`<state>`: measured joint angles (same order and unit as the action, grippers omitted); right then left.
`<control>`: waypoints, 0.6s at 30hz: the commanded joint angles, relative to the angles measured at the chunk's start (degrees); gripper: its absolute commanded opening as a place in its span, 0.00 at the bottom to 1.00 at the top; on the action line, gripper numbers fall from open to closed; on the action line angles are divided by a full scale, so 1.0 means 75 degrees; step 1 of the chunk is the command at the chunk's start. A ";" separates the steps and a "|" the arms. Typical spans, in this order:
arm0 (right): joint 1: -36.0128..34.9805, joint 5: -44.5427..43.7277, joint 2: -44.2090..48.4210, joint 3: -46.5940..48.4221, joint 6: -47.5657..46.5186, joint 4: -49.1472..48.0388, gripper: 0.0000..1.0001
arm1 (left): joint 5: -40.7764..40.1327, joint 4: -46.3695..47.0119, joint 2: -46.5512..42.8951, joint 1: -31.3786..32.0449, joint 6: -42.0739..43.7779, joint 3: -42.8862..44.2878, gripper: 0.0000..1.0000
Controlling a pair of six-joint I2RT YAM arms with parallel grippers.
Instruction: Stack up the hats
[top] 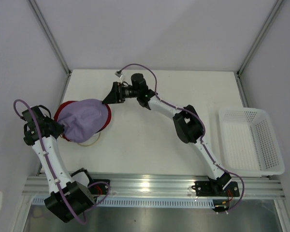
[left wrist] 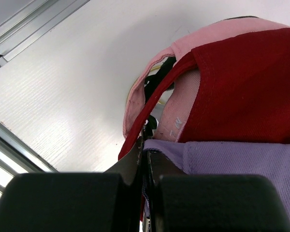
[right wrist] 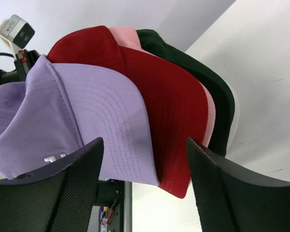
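Lavender hat (top: 84,118) sits on top of the pile at the left side of the table (top: 150,150). The red hat (right wrist: 154,96), pink hat (right wrist: 123,35) and dark green hat (right wrist: 203,77) are nested under it in that order. All the brims fan out the same way. In the right wrist view each lower brim pokes out a bit past the one above, so they aren't flush yet. We can make out the edge of a fifth, whitish hat under the dark green one.

Key relation, as we read it: the pile's long axis runs back-to-brim, near-left to far-right in the top view, w/ one gripper at each end.

Brim end points straight at the right gripper (right wrist: 145,145). Its fingers are spread wide, w/ the lavender and red brim tips lying btw them. One finger is on the lavender side and looks just beside that brim. The other is on the green side, apart from the pink/green edges. So the right arm is the nearer one for anything at the brims. A squeeze there would prob. press the layered brims together face to face, not push along the axis.

Back end: the left gripper (left wrist: 144,154) has its fingers pressed together and seems to nip the rear edge of the lavender hat. The red rim runs into the same seam, so we can't tell if it's caught too.

White mesh basket (top: 251,140) is well apart on the right.
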<state>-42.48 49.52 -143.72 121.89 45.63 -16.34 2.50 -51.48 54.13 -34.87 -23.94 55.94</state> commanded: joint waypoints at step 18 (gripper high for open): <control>-0.0488 0.0722 0.0084 -0.0020 0.0643 -0.1056 0.25 | -0.0052 -0.0061 0.0142 -0.0108 0.0099 0.0041 0.04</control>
<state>-44.84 53.23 -143.72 121.78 49.23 -20.73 2.42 -51.48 54.74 -34.96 -23.94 55.94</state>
